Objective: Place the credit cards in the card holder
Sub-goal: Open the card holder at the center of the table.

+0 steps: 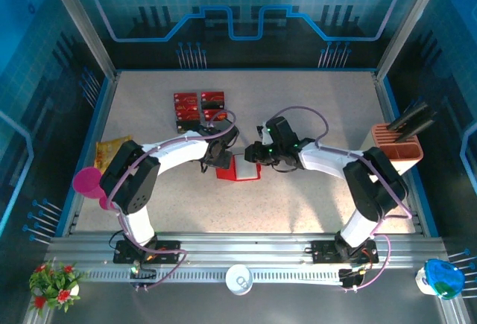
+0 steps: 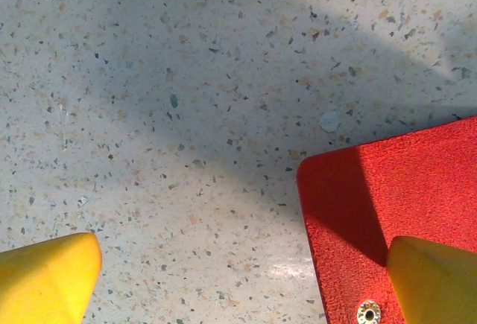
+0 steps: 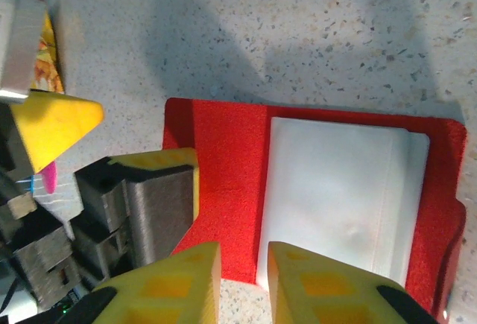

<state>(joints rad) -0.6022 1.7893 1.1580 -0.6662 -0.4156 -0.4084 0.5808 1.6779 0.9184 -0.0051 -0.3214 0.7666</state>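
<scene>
The card holder [image 1: 240, 171] lies open on the table between the two arms, red with a pale clear pocket [image 3: 339, 197] on its inside. My left gripper [image 2: 238, 287] is open wide at the holder's left end; one yellow finger [image 2: 436, 279] is over the red cover [image 2: 395, 197], the other over bare table. My right gripper [image 3: 242, 268] hangs over the holder's far edge, its jaws narrowly apart with nothing between them, beside the pocket's edge. The left gripper's fingers [image 3: 153, 190] also appear there on the cover. The credit cards [image 1: 197, 108] lie in a group farther back.
A yellow-orange snack packet [image 1: 112, 147] and a pink cup [image 1: 88, 181] sit at the left edge. A salmon compartment box [image 1: 399, 145] with black items stands at the right. Metal frame posts and blue walls enclose the table.
</scene>
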